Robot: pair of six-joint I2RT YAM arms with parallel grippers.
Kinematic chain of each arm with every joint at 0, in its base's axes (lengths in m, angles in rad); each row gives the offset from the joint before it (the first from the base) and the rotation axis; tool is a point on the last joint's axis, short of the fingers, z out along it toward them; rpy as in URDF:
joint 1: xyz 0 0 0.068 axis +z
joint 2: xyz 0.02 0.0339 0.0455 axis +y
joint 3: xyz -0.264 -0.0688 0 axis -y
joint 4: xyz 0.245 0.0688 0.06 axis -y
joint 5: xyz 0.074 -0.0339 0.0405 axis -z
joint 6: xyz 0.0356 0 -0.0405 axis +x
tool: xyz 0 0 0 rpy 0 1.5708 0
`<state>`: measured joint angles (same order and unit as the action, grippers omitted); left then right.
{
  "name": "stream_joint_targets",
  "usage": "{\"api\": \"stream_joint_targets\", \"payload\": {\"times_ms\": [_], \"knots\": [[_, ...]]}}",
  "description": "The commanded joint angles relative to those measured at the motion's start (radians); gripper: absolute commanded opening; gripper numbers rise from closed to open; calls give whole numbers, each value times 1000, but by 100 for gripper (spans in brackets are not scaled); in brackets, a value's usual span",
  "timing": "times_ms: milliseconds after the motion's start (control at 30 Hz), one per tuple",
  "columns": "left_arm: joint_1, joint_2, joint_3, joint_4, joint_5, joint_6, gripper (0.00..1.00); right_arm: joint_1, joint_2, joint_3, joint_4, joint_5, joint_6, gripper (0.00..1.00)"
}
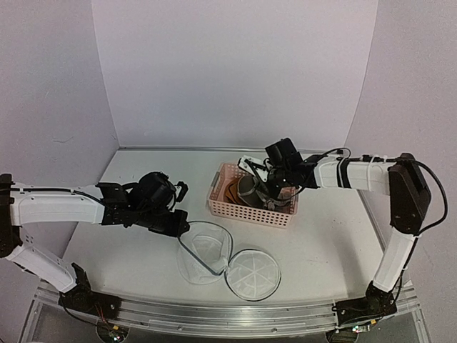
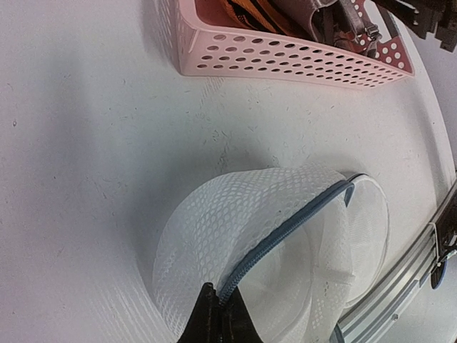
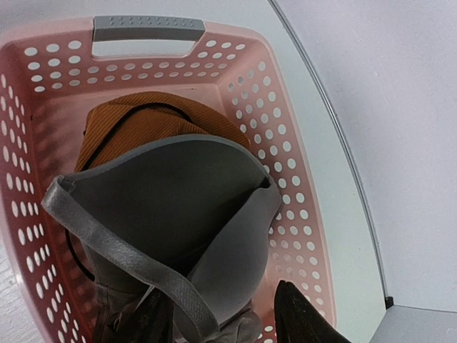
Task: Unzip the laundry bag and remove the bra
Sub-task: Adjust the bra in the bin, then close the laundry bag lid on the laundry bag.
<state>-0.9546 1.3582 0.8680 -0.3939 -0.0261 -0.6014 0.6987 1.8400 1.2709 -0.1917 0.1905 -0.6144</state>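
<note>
I am working over the white table, where the pink basket is standing toward the far side. The laundry bag is lying in front of the basket, nearer my bases. It is gaping open: translucent white mesh with a dark rim, and its round ribbed lid is lying flat on the side away from the basket. The bra is lying inside the basket, grey cup up, with a separate orange-brown garment showing behind and a grey strap trailing across. My left claw is pinching the bag's zip rim, jaws closed on it. My right claw is hanging inside the basket over the bra, its fingers standing apart either side of the cup's edge, not squeezing.
</note>
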Motion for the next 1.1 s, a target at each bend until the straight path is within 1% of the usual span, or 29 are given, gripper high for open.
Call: {"api": "stream_joint_targets", "payload": {"times_ms": [0,133,400,567,633,833,900,1067], "knots": [[5,2,24,7,9,11,0,-4,-135,34,-56,-68,69,53],[5,10,28,7,11,17,0,-3,-182,35,-114,-122,120,58],[5,18,36,7,15,26,0,-5,-247,32,-190,-175,192,64],[5,21,42,6,18,26,0,-5,-239,55,-221,-181,234,64],[5,17,39,6,16,25,0,-5,-254,49,-222,-214,261,63],[5,4,42,6,-7,21,0,-7,-336,-17,-226,-263,479,62],[5,7,38,5,-9,17,0,-8,-369,-50,-264,-275,560,62],[5,18,30,7,-20,15,0,-7,-505,-217,-294,-358,741,62]]}}
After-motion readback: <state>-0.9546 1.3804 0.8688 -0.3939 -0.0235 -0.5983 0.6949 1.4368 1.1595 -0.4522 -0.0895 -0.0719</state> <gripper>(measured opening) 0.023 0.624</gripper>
